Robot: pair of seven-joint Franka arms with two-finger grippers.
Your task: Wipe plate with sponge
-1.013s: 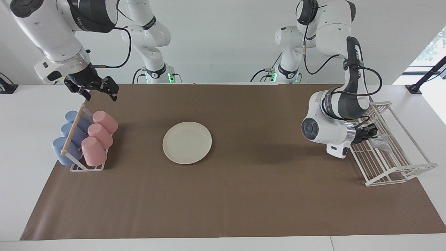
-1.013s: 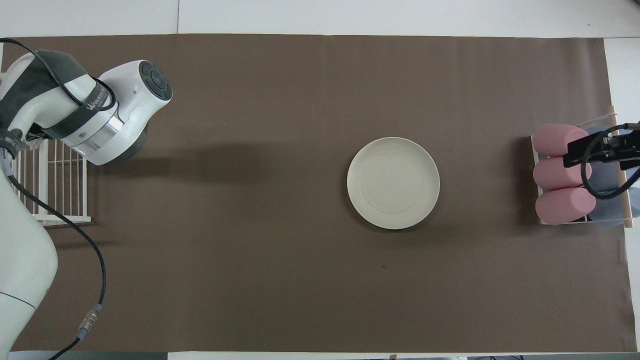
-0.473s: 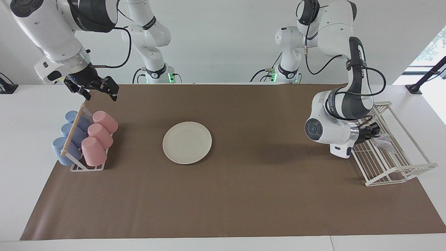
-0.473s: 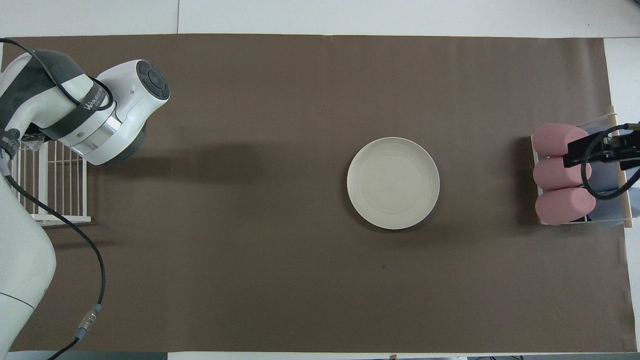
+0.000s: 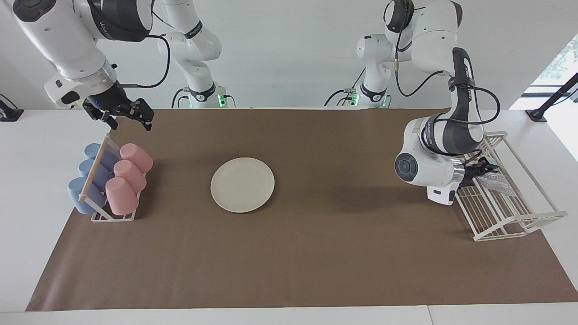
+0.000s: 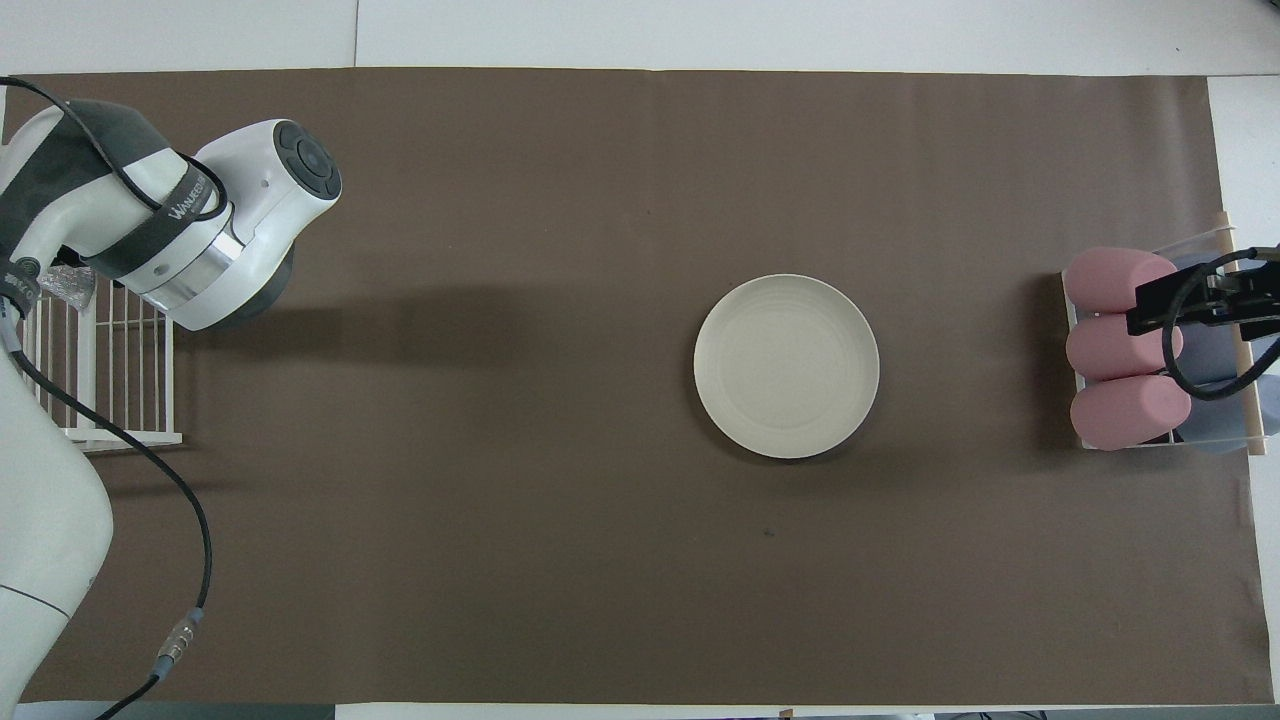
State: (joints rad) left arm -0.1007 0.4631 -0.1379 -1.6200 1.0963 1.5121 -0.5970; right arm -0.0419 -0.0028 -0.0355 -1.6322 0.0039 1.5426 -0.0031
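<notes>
The cream-white plate (image 5: 242, 184) lies on the brown mat in the middle of the table, also in the overhead view (image 6: 787, 366). The silvery speckled sponge (image 5: 496, 184) lies in the white wire rack (image 5: 519, 216) at the left arm's end; only a corner of the sponge (image 6: 68, 282) shows in the overhead view. My left gripper (image 5: 482, 171) is low over the rack, right beside the sponge, its fingers spread and empty. My right gripper (image 5: 128, 115) hangs open and empty over the cup rack's robot-side end and waits; it also shows in the overhead view (image 6: 1205, 302).
A rack with three pink cups (image 5: 128, 174) and several blue cups (image 5: 88, 178) stands at the right arm's end. The left arm's bulky wrist (image 5: 424, 169) hangs over the mat beside the wire rack. The brown mat (image 5: 316, 253) covers most of the table.
My left gripper has stayed in place over the wire rack by the sponge and its fingers have spread. The sponge has shifted a little; the plate and the right arm have not moved.
</notes>
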